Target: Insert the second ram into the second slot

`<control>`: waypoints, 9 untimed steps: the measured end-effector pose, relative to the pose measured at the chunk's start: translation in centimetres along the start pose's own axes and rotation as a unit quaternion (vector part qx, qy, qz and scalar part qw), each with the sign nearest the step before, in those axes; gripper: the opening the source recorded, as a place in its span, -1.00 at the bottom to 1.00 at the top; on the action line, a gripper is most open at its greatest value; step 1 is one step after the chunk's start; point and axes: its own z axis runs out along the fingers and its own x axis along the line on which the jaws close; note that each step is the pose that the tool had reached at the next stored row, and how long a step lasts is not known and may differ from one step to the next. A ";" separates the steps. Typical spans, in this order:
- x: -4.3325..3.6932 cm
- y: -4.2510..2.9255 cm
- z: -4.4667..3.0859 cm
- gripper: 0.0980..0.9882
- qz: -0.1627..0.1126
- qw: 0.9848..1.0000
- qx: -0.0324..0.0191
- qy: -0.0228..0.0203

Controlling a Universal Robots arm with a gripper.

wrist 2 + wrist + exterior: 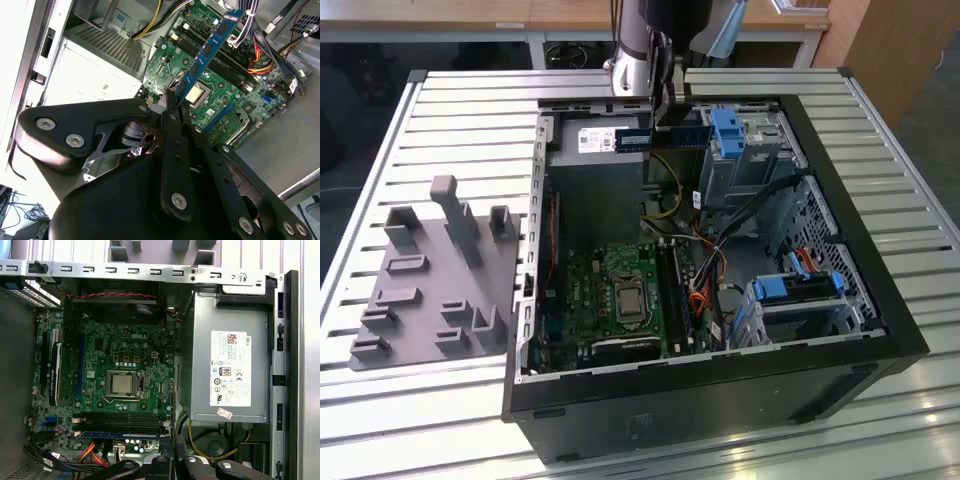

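The end effector [665, 100] is clamped on the second ram [665, 138], a thin, flat blue memory stick with a white sticker. It grips the stick near its middle, as the exterior view shows, where the black fingers [170, 107] pinch the board [210, 47] and it juts out on both sides. The stick hangs in the air over the far end of the open black computer case [700, 400], above the grey metal power supply [590, 190] and well apart from the long black memory slots [120, 419] on the green motherboard [125, 355]. A blue strip [120, 432] lies along one of those slots and looks like a stick already seated, though I cannot be sure.

With the grip near the middle, either free end could swing or sag on contact, so the stick may meet the slot skewed and jam or bend. A small sideways error could also put it against the occupied slot beside the empty one. The red and orange cables [95, 449] lie just beside the slots' end and could snag it.

The arm drops almost straight down at the far edge of the slatted aluminium bench [460, 110], wrist upright and the stick's long edge level.
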 end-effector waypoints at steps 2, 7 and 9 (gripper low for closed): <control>0.00 0.00 0.00 -0.91 0.000 1.000 0.000 0.000; 0.02 0.00 -0.01 -0.91 0.000 1.000 0.000 0.000; 0.08 0.01 -0.01 -0.91 0.000 1.000 0.000 0.000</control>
